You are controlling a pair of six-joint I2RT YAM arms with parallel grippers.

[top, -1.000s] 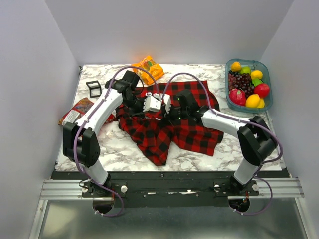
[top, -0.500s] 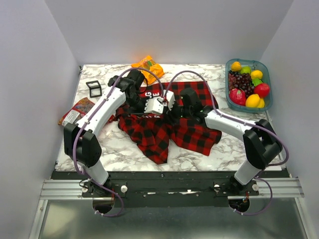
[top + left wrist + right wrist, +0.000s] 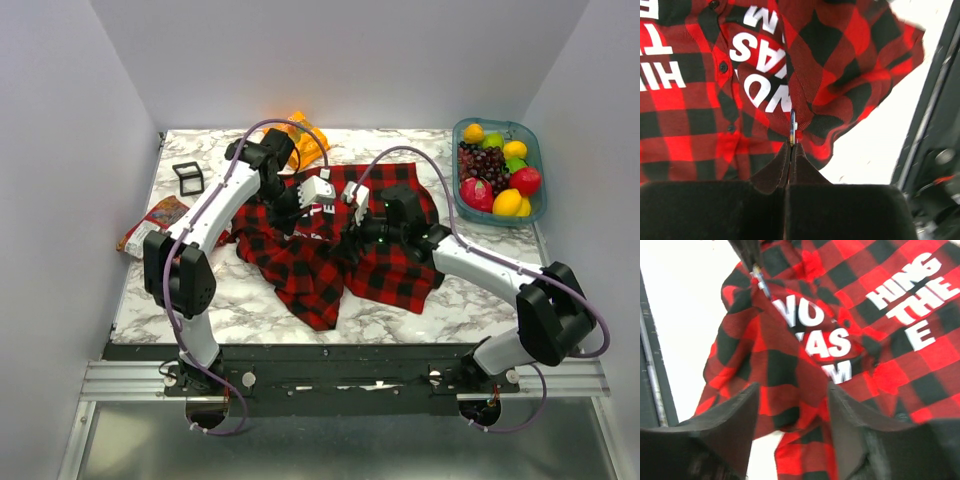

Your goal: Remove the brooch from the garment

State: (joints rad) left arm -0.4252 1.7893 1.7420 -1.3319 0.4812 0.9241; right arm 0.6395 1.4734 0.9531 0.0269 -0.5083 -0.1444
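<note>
The garment (image 3: 330, 250), a red-and-black plaid shirt with white lettering, lies bunched in the middle of the marble table. My left gripper (image 3: 791, 147) is shut on the brooch (image 3: 793, 124), a thin metal piece seen edge-on at its fingertips. In the right wrist view the brooch (image 3: 759, 279) shows at the upper left, and the fabric (image 3: 805, 340) rises in a peak up to it. My right gripper (image 3: 792, 400) stands open just above the cloth, gripping nothing. From above, the left gripper (image 3: 312, 203) and right gripper (image 3: 354, 212) hang close together over the shirt's far part.
A teal basin (image 3: 536, 160) of fruit stands at the back right. An orange packet (image 3: 305, 138) lies behind the left wrist. A small black frame (image 3: 188, 177) and a dark snack packet (image 3: 155, 220) lie at the left. The table's near edge shows dark (image 3: 935, 105).
My right gripper has opened and let go of the cloth. The left arm has barely moved, still shut, holding the shirt up.
</note>
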